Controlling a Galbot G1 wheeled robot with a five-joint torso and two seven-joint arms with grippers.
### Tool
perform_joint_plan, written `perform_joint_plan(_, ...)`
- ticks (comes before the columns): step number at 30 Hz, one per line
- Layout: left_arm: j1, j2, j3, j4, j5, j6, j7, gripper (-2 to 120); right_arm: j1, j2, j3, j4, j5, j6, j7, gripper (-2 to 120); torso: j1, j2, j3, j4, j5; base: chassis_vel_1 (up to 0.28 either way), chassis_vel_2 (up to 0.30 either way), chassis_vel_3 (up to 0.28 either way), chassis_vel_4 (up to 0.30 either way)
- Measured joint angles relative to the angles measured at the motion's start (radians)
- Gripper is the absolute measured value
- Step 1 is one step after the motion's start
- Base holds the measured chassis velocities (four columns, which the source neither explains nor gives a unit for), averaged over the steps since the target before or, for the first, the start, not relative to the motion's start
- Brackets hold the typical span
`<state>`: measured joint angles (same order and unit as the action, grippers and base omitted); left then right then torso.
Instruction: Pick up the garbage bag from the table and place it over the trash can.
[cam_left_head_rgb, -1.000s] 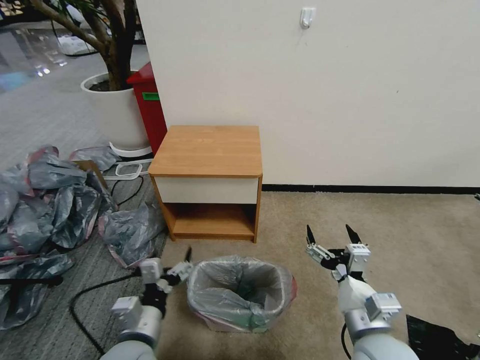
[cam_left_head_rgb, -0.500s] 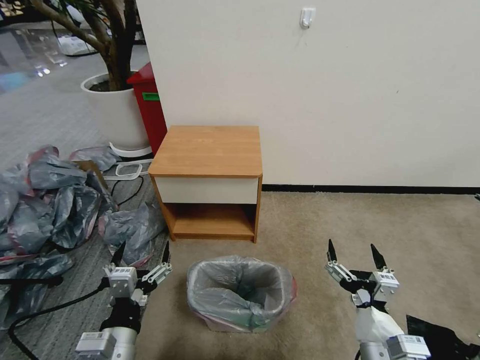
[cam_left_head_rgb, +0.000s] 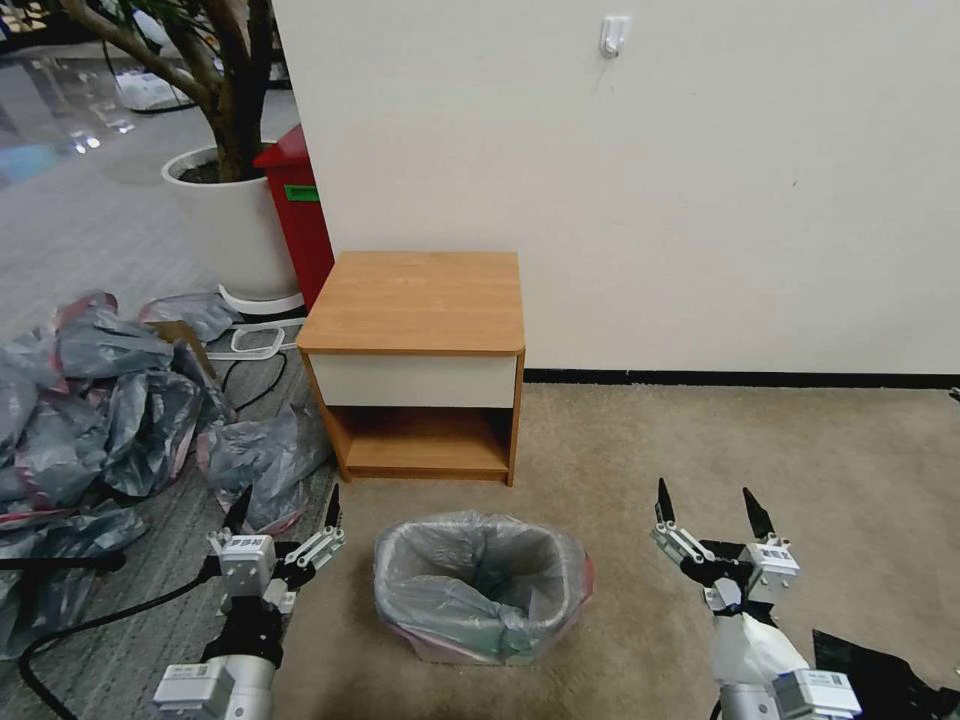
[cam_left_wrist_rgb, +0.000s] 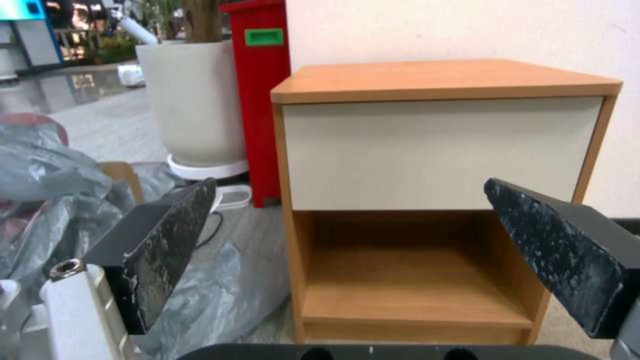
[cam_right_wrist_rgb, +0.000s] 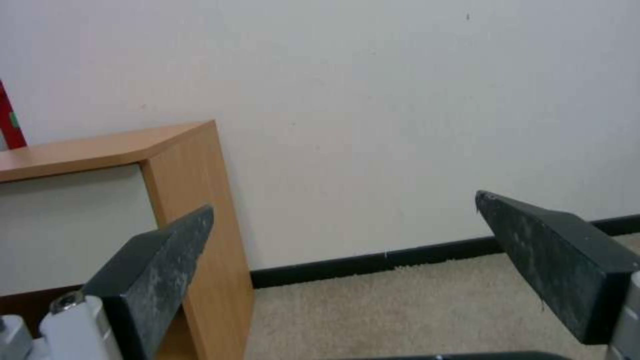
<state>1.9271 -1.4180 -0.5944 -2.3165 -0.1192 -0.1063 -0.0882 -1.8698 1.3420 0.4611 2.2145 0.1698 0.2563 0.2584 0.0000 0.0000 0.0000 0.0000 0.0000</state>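
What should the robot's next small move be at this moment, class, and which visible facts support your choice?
Probably none beyond holding both arms clear. The garbage bag already lines the trash can, its pink-red band folded over the rim, and the table top is bare. The left end effector and right end effector are open, one on each side of the can, touching nothing.

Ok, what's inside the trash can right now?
The garbage bag lines the trash can, its edge folded over the rim. Crumpled plastic hides the bottom.
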Motion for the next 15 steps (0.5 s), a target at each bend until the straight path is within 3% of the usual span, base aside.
perform_joint_plan(15, -0.001, 0.001, 0.001, 0.001, -0.002, 0.002, -0.001, 100, 0.001, -0.001, -0.001, 0.000, 0.000, -0.002, 0.000, 100, 0.000, 0.000, 0.000, 0.0000, 0.0000, 0.000, 0.000, 0.000, 0.000)
